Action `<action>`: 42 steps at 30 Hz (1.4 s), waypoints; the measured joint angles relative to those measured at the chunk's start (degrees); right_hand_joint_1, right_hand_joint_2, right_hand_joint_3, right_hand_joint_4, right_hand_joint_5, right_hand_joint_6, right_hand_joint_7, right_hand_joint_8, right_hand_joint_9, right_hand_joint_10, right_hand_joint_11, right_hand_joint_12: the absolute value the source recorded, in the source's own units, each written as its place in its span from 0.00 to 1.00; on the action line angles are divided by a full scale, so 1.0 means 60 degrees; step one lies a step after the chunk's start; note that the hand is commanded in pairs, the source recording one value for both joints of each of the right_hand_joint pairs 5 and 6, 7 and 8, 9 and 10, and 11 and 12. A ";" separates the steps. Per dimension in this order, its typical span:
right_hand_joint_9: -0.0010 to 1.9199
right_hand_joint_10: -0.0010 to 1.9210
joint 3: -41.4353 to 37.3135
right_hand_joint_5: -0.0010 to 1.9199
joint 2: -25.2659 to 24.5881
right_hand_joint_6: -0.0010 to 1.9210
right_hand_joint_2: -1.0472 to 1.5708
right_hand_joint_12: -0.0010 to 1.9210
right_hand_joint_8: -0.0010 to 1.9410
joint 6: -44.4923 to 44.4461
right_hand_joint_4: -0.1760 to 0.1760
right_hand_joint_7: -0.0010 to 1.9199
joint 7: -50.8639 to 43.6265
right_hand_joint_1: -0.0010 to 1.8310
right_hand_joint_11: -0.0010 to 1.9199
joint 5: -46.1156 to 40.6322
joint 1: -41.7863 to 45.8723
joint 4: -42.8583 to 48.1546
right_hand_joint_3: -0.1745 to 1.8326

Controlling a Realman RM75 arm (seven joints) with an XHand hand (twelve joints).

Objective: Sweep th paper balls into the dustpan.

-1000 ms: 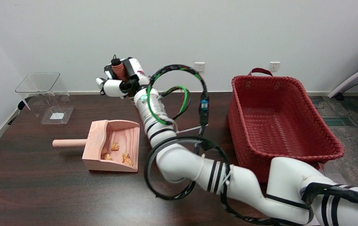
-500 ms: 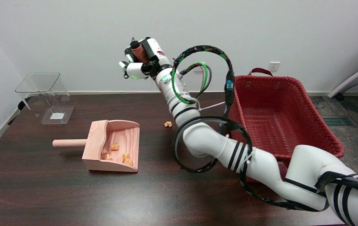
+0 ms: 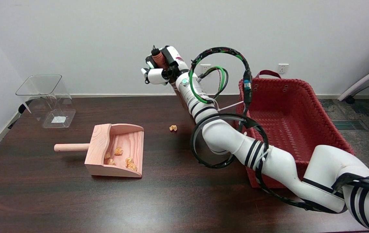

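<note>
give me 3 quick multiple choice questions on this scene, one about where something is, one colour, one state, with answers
1. Where is the stray paper ball?
A. In the red basket
B. On the table right of the dustpan
C. In the clear container

2. What colour is the basket?
A. Red
B. Blue
C. Green

3. What is the right hand doing?
A. Resting on the table
B. Raised in the air, gripping a brown ribbed object
C. Pressing the dustpan handle

Answers:
1 B: it lies on bare wood beside the dustpan.
2 A: its woven walls are red.
3 B: the hand shows against the wall, fingers round the brown ribbed object.
</note>
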State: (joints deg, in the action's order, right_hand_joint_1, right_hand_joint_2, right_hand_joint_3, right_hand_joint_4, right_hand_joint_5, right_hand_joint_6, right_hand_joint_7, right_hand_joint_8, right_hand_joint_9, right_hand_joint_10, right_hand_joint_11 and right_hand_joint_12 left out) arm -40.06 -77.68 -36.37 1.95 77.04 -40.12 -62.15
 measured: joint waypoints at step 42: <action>1.00 1.00 0.0594 1.00 -0.1195 1.00 0.72 1.00 0.99 -0.0139 0.50 1.00 0.0800 0.80 1.00 -0.0844 0.1097 0.0127 0.49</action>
State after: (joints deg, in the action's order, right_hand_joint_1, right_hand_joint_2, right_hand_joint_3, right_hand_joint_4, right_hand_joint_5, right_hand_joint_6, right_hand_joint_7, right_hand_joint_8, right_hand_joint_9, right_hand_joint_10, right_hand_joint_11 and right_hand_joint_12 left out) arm -36.50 -84.85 -37.21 6.74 71.98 -33.54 -61.39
